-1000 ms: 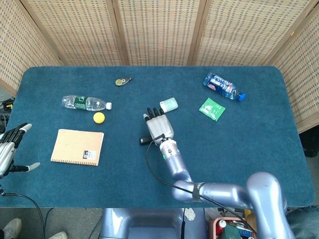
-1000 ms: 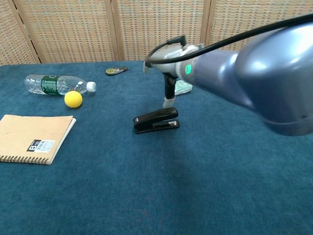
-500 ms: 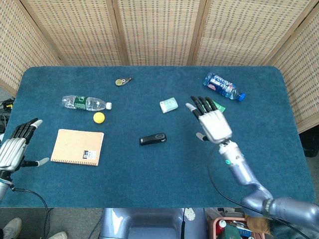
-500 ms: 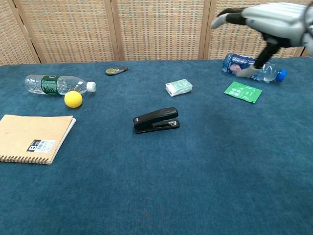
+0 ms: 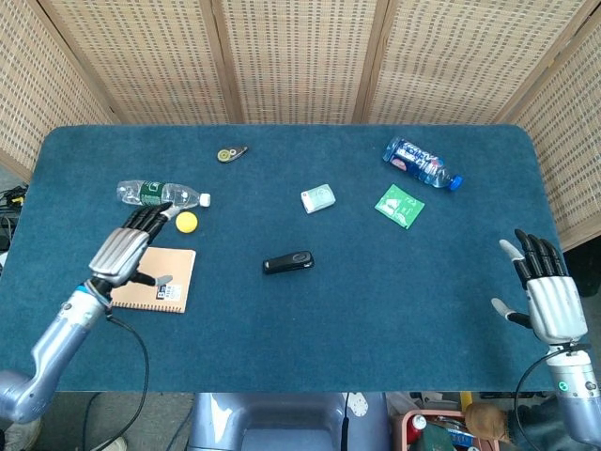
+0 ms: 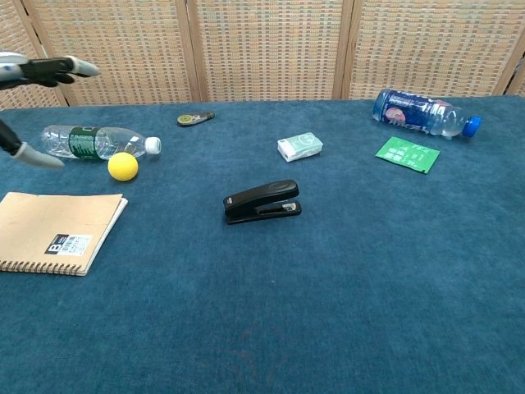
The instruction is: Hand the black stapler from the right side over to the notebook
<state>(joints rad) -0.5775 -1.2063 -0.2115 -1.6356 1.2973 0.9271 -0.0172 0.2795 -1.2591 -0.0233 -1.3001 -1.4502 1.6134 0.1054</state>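
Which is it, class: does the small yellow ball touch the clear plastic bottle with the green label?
Apart. The head view shows blue cloth between the small yellow ball and the clear plastic bottle with the green label.

Silver hands (image 5: 120, 254), black fingers (image 5: 538, 250), apparently pale tips.

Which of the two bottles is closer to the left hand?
The green-label bottle, lying just past the left hand; the blue-cap bottle is far across the table.

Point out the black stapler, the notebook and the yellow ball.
black stapler (image 6: 262, 201), chest view, middle of its top arm.
notebook (image 6: 49, 222), chest view, bare tan cover.
yellow ball (image 5: 187, 222), head view, its centre.
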